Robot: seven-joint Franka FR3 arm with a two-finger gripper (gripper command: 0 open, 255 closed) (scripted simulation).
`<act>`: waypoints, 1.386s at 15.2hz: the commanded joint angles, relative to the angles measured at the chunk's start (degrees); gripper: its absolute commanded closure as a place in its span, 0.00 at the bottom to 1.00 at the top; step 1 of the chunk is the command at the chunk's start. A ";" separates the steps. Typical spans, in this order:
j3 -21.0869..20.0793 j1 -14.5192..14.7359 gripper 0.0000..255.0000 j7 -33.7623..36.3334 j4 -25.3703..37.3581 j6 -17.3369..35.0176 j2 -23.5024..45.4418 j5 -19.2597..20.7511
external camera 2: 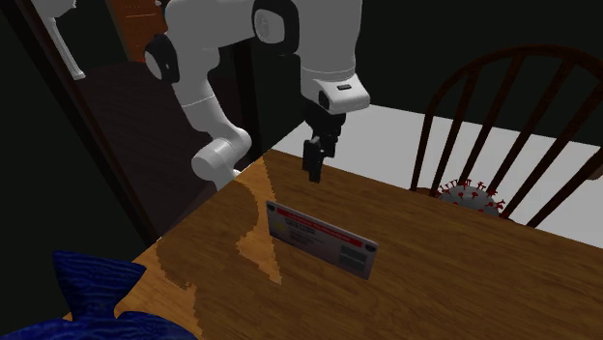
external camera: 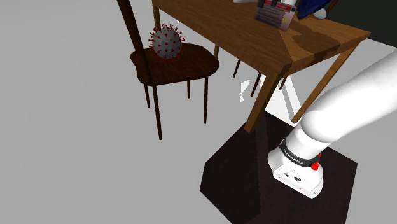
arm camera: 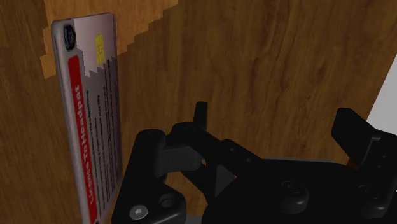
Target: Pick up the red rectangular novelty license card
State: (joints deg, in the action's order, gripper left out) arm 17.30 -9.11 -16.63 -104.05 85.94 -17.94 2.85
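Approach step: the jaws hang open and empty above the table (external camera 2: pixel 464 266), beside the card (external camera 2: pixel 319 239) standing upright on it, so next they likely must shift over and descend to straddle it.

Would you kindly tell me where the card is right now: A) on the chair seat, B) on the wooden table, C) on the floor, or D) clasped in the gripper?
B: the card sits on the table, apart from the open gripper hanging above the tabletop.
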 commanded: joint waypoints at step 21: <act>10.13 -6.75 0.00 -12.58 26.05 -3.46 24.49 -5.79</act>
State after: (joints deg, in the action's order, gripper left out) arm 27.49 -15.98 -29.33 -77.31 82.00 6.82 -3.07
